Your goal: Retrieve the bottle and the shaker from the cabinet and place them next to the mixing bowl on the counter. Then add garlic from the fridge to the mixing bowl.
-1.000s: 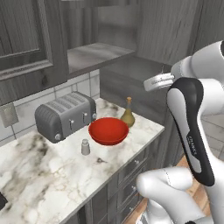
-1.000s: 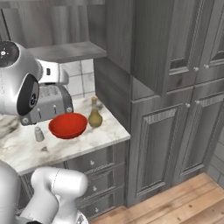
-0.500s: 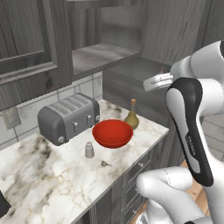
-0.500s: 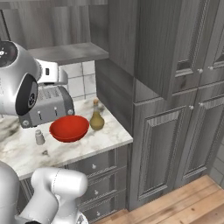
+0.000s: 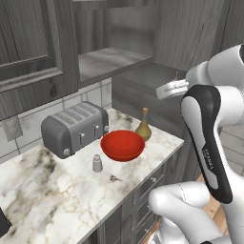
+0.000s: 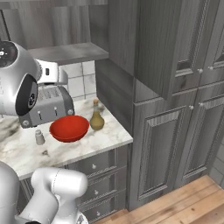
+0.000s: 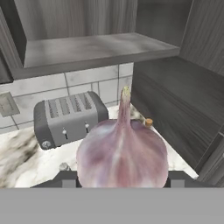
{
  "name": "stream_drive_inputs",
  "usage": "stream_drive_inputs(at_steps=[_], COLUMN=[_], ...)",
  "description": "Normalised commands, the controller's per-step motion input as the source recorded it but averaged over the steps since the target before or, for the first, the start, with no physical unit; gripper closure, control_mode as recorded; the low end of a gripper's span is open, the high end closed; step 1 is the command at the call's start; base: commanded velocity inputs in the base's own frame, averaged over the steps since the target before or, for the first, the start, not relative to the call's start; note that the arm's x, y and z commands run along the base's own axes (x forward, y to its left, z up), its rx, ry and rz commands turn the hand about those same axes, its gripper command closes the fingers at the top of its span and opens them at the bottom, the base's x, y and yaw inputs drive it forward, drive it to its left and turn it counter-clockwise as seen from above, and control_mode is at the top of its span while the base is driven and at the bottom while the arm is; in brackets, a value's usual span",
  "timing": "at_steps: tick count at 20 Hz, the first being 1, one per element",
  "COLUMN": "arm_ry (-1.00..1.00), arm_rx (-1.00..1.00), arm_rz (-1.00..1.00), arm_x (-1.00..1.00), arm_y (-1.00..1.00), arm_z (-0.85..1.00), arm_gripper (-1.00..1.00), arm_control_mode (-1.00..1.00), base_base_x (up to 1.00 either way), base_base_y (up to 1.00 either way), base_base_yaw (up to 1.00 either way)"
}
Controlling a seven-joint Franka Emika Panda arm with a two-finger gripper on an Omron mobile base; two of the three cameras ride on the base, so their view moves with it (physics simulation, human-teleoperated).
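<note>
garlic (image 7: 122, 155) sits big and close in the hand view, pinkish-white bulb with its stem pointing up, clamped between the two dark fingertips (image 7: 65, 179) of the gripper (image 7: 122, 179), one on each side of it. behind the bulb: grey toaster (image 7: 68, 117), white wall tiles, the empty shelf niche of the dark grey cabinet (image 7: 96, 48), and the orange-brown stopper of the bottle (image 7: 149, 123) peeking out at the bulb's right edge.

mixing bowl (image 5: 122, 145) is red and glossy, on the white marble counter (image 5: 57, 200) just in front of the toaster (image 5: 74, 127), nothing visible inside it. bottle (image 5: 143, 127) with amber liquid stands upright just beside the bowl on the far side, near the counter's end. shaker (image 5: 97, 163) stands upright near the bowl's other side, apart from the bowl.

right base view has the same layout: bowl (image 6: 69, 128) between shaker (image 6: 39, 137) and bottle (image 6: 96, 118), toaster (image 6: 46, 105) behind, tall dark panelled cabinet doors (image 6: 175, 109) right of the counter (image 6: 65, 151). white arm raised high in both base views.
</note>
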Motion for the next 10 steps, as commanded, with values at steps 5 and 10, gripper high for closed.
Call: stream_drive_inputs(at_steps=[5, 10], arm_ry=[0.26, 0.15], arm_rx=[-0.07, -0.05], arm_rz=[0.00, 0.00], arm_x=[0.37, 0.54], arm_y=[0.00, 0.10], arm_z=[0.29, -0.38], arm_gripper=[1.00, 1.00], arm_control_mode=[-1.00, -1.00], base_base_x=[0.00, 0.00], base_base_y=[0.00, 0.00], base_base_yaw=[0.00, 0.00])
